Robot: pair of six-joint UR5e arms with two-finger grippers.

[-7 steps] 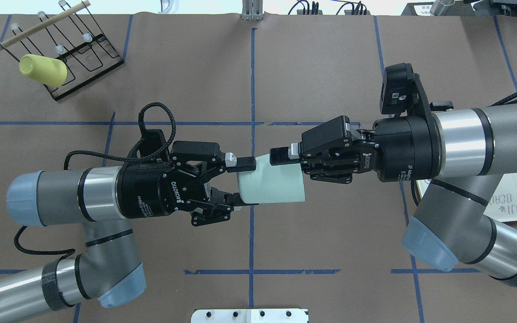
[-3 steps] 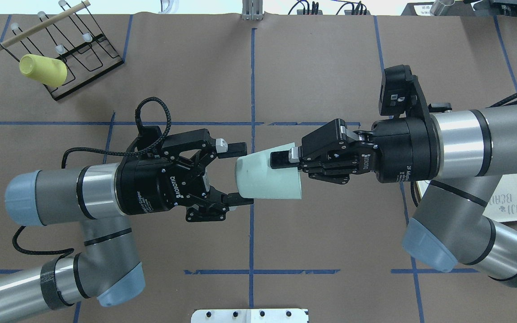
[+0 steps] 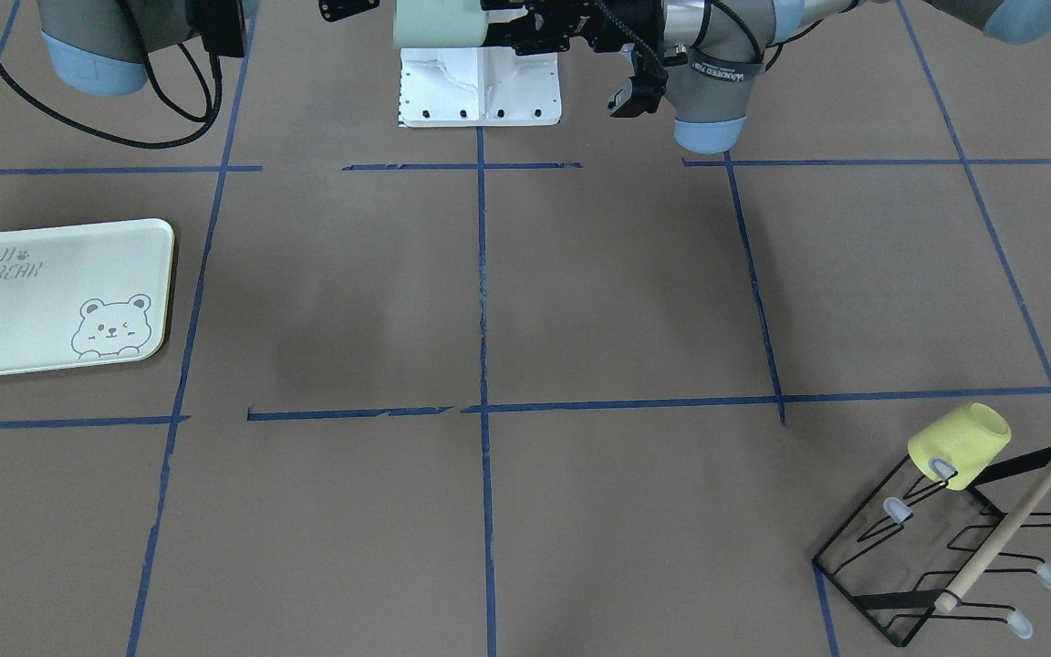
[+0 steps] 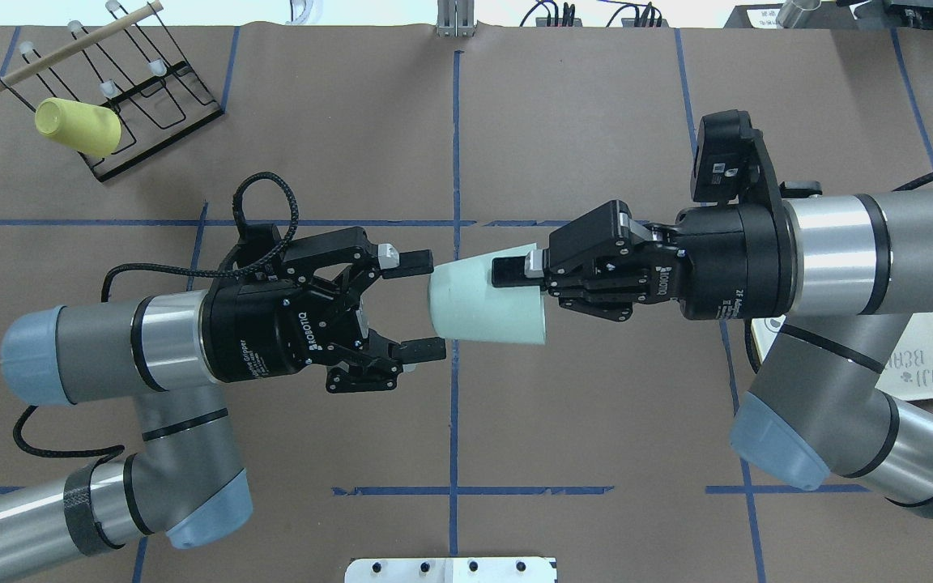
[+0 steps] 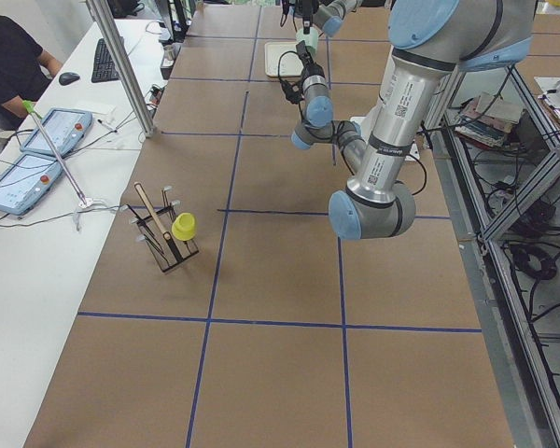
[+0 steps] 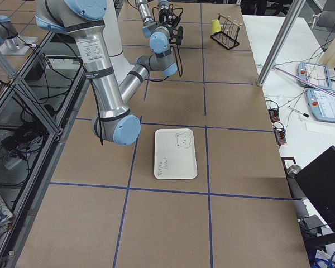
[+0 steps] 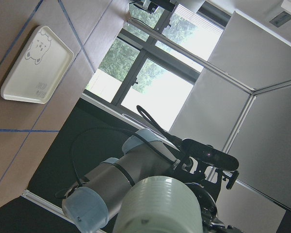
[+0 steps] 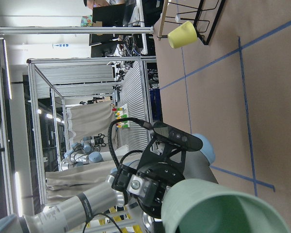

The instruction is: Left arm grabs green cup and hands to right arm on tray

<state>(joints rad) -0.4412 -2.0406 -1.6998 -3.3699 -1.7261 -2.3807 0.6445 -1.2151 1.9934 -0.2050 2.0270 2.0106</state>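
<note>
— Who holds the green cup (image 4: 483, 304)?
— The right claw (image 4: 511, 279), pinching its rim in mid-air; the left claw (image 4: 422, 306) gapes wide at its base. The front view bares the tray (image 3: 33, 301), half-hidden overhead behind the right claw.

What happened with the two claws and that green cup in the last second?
The left claw opened, let go of the green cup and backed away slightly. The right claw still grips the cup's rim, now alone. The yellow cup, rack and tray have not moved.
</note>
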